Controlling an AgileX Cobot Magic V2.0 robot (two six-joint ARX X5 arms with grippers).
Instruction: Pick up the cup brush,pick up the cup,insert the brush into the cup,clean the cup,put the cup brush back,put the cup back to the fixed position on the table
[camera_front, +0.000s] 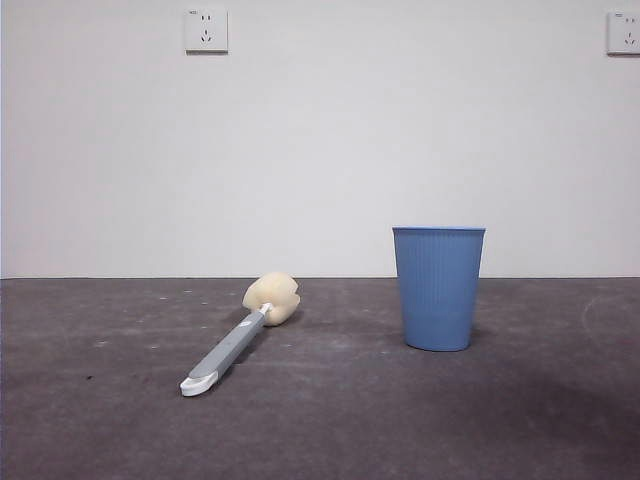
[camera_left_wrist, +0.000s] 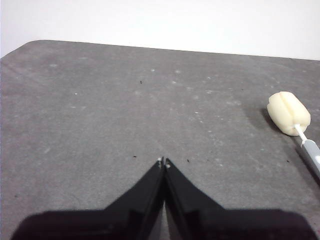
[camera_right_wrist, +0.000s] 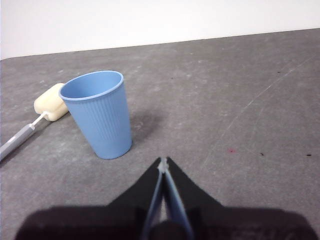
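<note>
We see a white wall (camera_front: 320, 150) with two sockets (camera_front: 206, 30) along the top of the front view, behind a dark grey table (camera_front: 330, 420). The brush (camera_front: 240, 335) lies flat left of centre, sponge head toward the wall. The cup (camera_front: 438, 288) stands upright right of centre, well apart from it. Our left gripper (camera_left_wrist: 163, 161) has its jaws pressed together, holding nothing. Our right gripper (camera_right_wrist: 163, 161) is likewise closed and empty, near the cup.

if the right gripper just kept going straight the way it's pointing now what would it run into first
Probably nothing but the table. The right gripper, jaws shut, points past the cup, which stands off to one side of its line; the cup brush lies beyond the cup. Depth is hard to judge.
</note>
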